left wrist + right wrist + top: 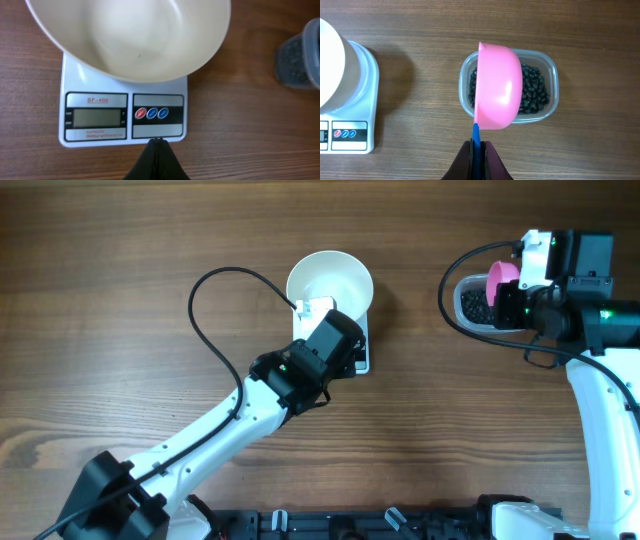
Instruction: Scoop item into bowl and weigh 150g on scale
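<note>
A pink plastic scoop [497,87] tilts over a clear plastic tub [551,64] of tiny black beans [536,91] on the wooden bench [100,280]
The right pincer [479,145] is clamped on the scoop's blue handle [476,132]; the left pincer [157,143], fingers together, sits just before the flat white digital scale [122,115]; the round white bowl [130,40] rests on it.

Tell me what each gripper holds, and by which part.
The right gripper holds the pink scoop by its blue handle. The left gripper is shut and holds nothing.

Brown woodgrain bench [410,30]. Toward its right end, a clear tub [554,82], rounded-rectangular. Above the tub's left half, a pink scoop [499,87] turned on edge, mouth facing left in the right wrist view; blue handle [476,134] points down-frame.
</note>
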Robot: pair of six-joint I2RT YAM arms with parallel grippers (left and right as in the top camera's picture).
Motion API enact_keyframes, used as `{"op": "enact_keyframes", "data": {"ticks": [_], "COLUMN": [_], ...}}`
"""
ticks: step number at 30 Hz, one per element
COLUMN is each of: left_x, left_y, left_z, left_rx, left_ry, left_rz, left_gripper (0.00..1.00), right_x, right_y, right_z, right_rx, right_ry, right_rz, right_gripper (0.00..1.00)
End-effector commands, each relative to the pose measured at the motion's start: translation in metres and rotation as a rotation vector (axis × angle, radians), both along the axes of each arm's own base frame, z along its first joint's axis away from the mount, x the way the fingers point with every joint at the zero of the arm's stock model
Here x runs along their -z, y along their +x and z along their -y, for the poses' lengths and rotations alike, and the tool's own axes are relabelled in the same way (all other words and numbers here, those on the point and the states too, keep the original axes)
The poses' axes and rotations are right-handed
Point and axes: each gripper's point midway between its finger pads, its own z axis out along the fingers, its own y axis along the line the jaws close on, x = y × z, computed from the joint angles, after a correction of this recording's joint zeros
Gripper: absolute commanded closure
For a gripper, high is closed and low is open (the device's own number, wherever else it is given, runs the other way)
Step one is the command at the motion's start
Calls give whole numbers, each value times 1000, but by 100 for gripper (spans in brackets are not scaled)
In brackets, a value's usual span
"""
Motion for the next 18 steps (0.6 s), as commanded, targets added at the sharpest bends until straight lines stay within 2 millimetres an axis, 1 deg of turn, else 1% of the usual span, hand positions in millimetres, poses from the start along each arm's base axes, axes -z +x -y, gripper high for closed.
{"op": "enact_keyframes", "data": {"ticks": [1,8,11,18], "left_x": [15,19,25,42], "left_y": [-9,-16,-21,-20], "left_z": [0,5,11,10], "left_rx": [31,46,65,62], "left_ry": [46,60,53,91], "left_rz": [-44,-33,-21,-40], "left_gripper": [96,96,96,96], "right_x": [-12,-13,-12,-12], "right_y": [3,3,3,2], "right_z": [-4,-13,-13,-13], "right_rx": [-2,-32,-31,-32], "right_ry": [31,71,72,74], "right_rz": [43,44,41,38], "right_gripper": [96,96,96,96]}}
